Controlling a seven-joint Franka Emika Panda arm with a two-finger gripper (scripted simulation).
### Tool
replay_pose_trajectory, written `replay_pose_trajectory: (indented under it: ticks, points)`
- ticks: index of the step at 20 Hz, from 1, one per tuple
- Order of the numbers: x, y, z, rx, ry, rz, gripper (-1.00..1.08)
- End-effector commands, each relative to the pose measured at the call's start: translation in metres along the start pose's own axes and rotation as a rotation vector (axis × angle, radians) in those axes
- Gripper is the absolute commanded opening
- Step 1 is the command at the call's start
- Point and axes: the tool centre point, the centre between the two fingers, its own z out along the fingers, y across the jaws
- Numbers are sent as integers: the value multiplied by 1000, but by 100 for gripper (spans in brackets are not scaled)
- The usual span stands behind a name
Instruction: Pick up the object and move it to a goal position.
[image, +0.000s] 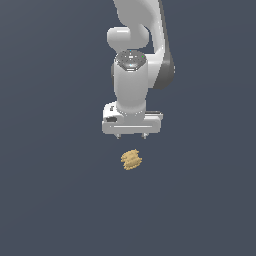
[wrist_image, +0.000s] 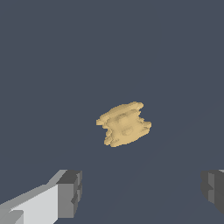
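- Tan-yellow object (image: 131, 160) (wrist_image: 124, 124) is lying on the dark surface (image: 50, 200), away from any visible edge.
- White tool (image: 131, 135) is hanging above it, fingers (wrist_image: 70, 192) spread wide, gripping nothing.

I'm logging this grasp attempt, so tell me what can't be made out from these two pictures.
- Gripper: the exterior view shows only two tiny finger stubs; the wrist view's edges cut off the fingers, though they stand wide apart.
- Object: its underside is hidden in both views, and the plain dark ground shows no contact or gap.
- Arm: its base is cut off by the exterior view's top edge.
- Goal position: no marker appears in either view.
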Motion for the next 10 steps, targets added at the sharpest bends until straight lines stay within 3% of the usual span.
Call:
replay_pose_trajectory:
  ticks: [1,10]
  points:
    - [1,0,1,0,-1,22,100]
    - [4,0,10,0,-6,161,100]
